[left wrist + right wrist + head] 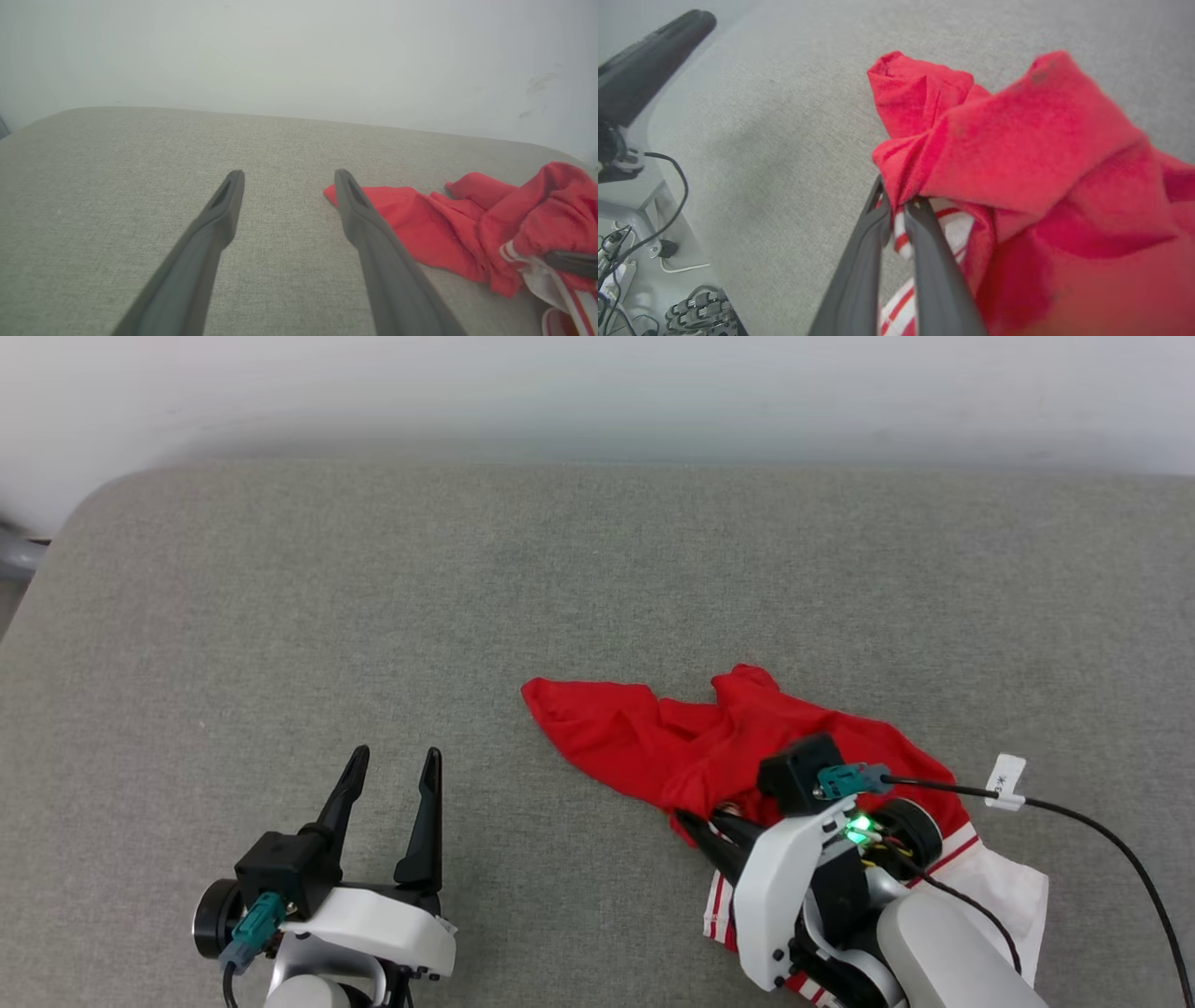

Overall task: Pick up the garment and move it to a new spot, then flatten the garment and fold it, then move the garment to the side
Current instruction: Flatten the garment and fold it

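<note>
The garment (691, 737), a crumpled red shirt with a white sleeve and red-and-white striped trim, lies on the grey table at the right front. My right gripper (691, 823) is shut on a fold of its red cloth near the striped trim; in the right wrist view the gripper (899, 203) pinches the garment (1017, 154), which bunches up over the fingers. My left gripper (392, 765) stands open at the lower left, well apart from the cloth, nothing between its fingers. In the left wrist view that gripper (285, 179) points over the table, the garment (467, 219) to its right.
The grey fabric-covered table (467, 579) runs back to a pale wall. Its rounded far-left corner (103, 495) shows. A black cable with a white tag (1008, 779) trails from my right wrist. Beyond the table's edge are cables and gear on the floor (640, 261).
</note>
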Motion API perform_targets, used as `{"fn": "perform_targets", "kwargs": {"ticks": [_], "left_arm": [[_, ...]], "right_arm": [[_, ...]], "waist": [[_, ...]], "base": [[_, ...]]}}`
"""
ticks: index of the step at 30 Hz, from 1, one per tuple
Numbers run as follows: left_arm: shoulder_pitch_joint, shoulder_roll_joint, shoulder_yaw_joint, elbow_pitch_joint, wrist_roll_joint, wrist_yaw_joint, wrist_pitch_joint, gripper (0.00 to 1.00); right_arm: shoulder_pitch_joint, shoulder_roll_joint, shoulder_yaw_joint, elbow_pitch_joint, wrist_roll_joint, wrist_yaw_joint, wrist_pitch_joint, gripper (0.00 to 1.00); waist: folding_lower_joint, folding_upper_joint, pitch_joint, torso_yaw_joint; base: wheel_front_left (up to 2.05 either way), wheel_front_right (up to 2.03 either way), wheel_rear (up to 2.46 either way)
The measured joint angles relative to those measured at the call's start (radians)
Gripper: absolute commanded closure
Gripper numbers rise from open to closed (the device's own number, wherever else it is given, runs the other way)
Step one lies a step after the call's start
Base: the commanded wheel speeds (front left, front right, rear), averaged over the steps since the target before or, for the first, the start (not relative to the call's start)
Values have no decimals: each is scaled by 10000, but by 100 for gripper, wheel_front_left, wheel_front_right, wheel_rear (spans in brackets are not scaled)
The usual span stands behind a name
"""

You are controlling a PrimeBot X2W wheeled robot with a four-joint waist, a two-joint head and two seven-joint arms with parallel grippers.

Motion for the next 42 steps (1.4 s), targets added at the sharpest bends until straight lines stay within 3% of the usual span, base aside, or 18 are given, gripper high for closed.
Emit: {"fn": "perform_targets", "kwargs": {"ticks": [1,2,3,4,10,18,32,42], "left_arm": [[-9,-2,-2,12,-10,-10,0,0],[-10,-6,-12,40,-13,-12,0,0],[-11,-10,-8,65,-21,-17,0,0],[-15,-10,-13,81,-21,-42,0,0],[-29,-21,61,167,-23,-56,0,0],[254,-17,157,290,69,-54,0,0],[639,107,176,265,178,71,0,0],[499,288,27,13,221,161,527,0]], "right_arm": [[19,-4,-73,265,0,0,-13,100],[51,-2,-138,470,10,0,-96,92],[105,15,-174,631,44,0,-184,61],[141,25,-173,754,46,0,-309,0],[376,2,38,529,98,0,-1377,0],[949,-472,73,-1104,-13,0,-2464,0],[2704,142,-4247,-2477,-1900,0,-3436,0],[3406,466,-5143,-3172,-2502,0,-4033,0]], "waist": [[0,0,59,27],[0,0,110,53],[0,0,153,79],[0,0,185,100],[0,0,143,100],[0,0,-407,-65],[-2,0,-1299,-483],[-2,0,-1279,-869]], "base": [[0,0,0],[0,0,0],[0,0,0],[0,0,0],[0,0,0],[0,0,0],[0,0,0],[0,0,0]]}}
